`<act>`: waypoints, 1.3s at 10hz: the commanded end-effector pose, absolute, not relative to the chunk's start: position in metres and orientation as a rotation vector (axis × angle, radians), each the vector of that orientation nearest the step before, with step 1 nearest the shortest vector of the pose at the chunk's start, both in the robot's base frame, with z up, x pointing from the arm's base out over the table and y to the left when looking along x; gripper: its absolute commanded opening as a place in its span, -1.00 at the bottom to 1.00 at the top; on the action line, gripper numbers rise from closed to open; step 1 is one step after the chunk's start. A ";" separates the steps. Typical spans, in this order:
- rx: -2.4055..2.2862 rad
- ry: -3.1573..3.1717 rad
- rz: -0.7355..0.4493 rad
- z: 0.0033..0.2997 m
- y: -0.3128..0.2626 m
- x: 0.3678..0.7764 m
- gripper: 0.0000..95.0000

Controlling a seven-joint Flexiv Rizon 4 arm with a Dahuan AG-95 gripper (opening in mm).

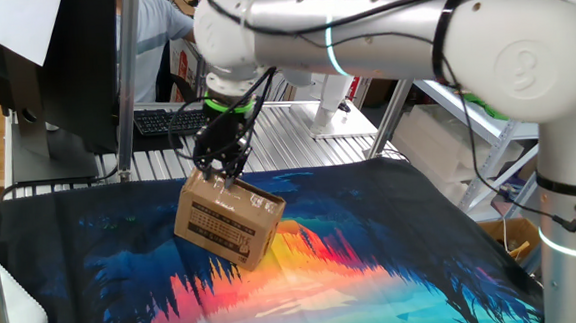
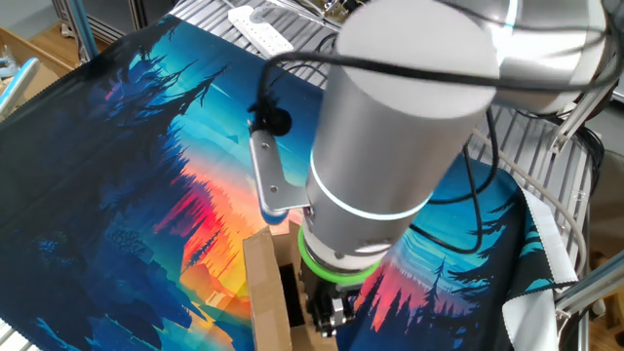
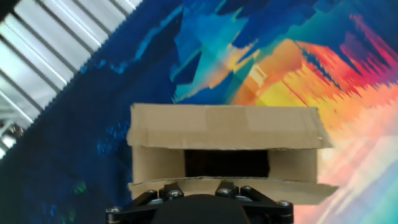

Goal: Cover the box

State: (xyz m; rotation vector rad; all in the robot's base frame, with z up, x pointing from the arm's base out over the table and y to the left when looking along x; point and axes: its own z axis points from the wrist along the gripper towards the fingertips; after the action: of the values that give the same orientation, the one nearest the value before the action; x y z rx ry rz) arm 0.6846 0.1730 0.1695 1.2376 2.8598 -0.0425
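a slatted metal table (image 1: 296,131) is draped with a printed cloth (image 1: 375,276) of dark blue trees over an orange and teal glow; a black keyboard (image 1: 165,119) sits beyond the far edge. the silver arm (image 1: 360,27) reaches down over the cloth's middle, its black gripper (image 1: 218,166) at the top rim of the box (image 1: 227,220). whether the fingers are apart or together cannot be told. the brown corrugated box is tilted, with black print on its long side, one flap up and a dark opening.
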 end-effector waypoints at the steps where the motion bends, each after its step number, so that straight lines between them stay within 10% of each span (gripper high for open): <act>1: 1.241 2.828 -0.039 0.156 0.176 0.689 -0.20; 7: 1.327 2.739 -0.045 0.091 0.187 0.700 -0.20; 13: 1.574 2.918 0.026 0.181 0.181 0.685 -0.20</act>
State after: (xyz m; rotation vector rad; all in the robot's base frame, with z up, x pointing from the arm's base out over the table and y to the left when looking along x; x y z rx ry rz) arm 0.6861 0.1798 0.1618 1.5701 2.8167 0.0212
